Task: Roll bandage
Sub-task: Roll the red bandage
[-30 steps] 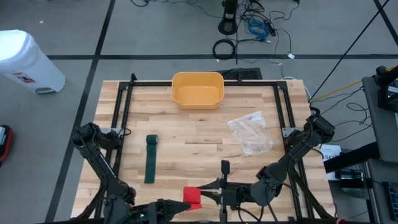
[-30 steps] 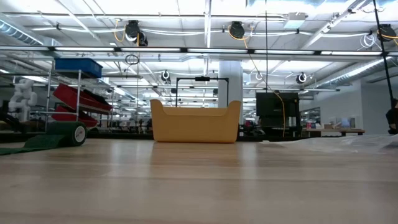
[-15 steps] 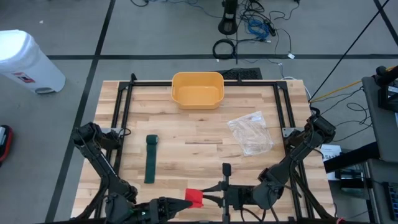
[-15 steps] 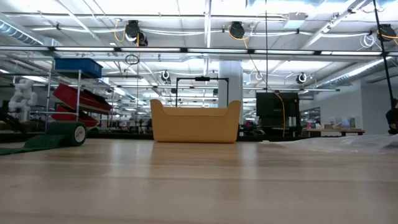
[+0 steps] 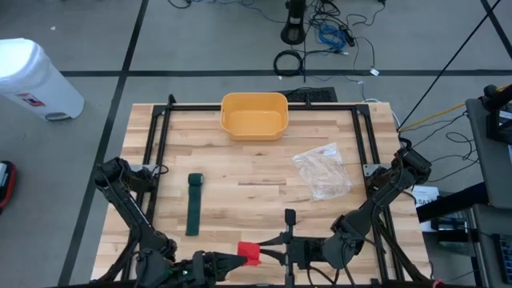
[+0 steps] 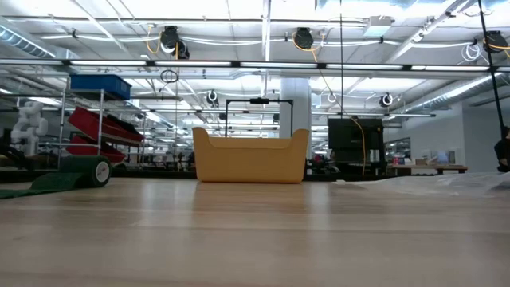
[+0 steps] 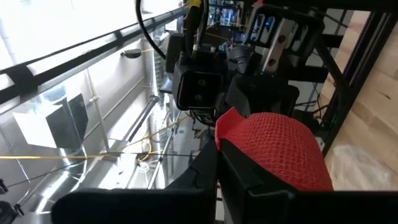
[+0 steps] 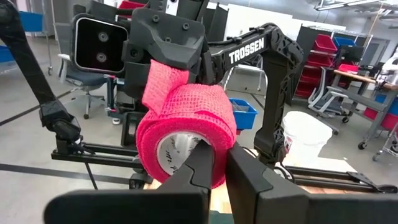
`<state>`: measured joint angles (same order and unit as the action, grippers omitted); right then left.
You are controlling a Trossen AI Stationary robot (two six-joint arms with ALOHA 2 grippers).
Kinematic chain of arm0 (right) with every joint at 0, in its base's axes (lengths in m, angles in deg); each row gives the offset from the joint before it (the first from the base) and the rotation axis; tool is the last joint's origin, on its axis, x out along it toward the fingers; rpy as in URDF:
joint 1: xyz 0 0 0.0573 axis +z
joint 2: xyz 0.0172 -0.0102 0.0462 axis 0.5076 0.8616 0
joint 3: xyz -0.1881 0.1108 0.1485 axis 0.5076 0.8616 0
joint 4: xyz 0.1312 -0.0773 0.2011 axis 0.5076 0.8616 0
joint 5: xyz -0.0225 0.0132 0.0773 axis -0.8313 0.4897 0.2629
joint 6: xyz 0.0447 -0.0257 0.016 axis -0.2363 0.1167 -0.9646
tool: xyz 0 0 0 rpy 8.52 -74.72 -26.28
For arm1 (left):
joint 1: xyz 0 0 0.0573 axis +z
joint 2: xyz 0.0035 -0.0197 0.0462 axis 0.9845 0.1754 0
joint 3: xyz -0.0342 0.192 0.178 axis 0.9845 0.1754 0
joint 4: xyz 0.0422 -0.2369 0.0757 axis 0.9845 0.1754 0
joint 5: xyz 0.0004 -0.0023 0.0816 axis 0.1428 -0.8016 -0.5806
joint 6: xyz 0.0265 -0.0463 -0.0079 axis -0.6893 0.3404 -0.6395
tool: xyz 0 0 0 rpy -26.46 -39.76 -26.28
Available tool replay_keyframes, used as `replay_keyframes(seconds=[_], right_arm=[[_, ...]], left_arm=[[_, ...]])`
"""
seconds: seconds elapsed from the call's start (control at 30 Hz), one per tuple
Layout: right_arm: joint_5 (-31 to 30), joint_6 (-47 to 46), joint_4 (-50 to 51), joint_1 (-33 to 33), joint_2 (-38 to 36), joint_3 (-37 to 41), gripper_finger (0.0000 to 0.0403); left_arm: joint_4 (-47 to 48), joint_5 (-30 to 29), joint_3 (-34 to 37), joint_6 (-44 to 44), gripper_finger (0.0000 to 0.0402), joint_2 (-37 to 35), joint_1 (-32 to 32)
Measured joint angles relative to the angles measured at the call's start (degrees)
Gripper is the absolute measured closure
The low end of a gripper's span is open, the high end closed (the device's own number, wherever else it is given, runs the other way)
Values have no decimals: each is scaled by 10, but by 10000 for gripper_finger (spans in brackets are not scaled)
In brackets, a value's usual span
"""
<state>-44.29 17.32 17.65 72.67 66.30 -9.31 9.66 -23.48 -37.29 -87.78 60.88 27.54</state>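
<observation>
Red mesh bandage roll (image 5: 249, 254), gripped from both sides at the bench's (image 5: 256, 172) six o'clock edge: the left gripper (image 5: 228, 262) is clamped on its loose tail, the right gripper (image 5: 268, 254) is pinched through the hollow core. Over the last second the left gripper has stayed almost still, so winding seems close to finished. The core axis runs nine-to-three. Farther off, a partly unrolled dark green bandage roll lies at nine o'clock, long axis six-to-twelve.
</observation>
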Motion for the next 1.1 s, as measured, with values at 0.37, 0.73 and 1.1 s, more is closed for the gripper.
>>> replay_keyframes(seconds=[0.37,0.73,1.1], right_arm=[[2,2,-1,6,0,0,383],[32,-3,-6,12,0,0,383],[30,10,-8,11,0,0,383]], left_arm=[[1,-3,0,15,368,0,0],[1,-7,-1,15,296,-1,2],[1,-5,-1,15,295,-1,1]])
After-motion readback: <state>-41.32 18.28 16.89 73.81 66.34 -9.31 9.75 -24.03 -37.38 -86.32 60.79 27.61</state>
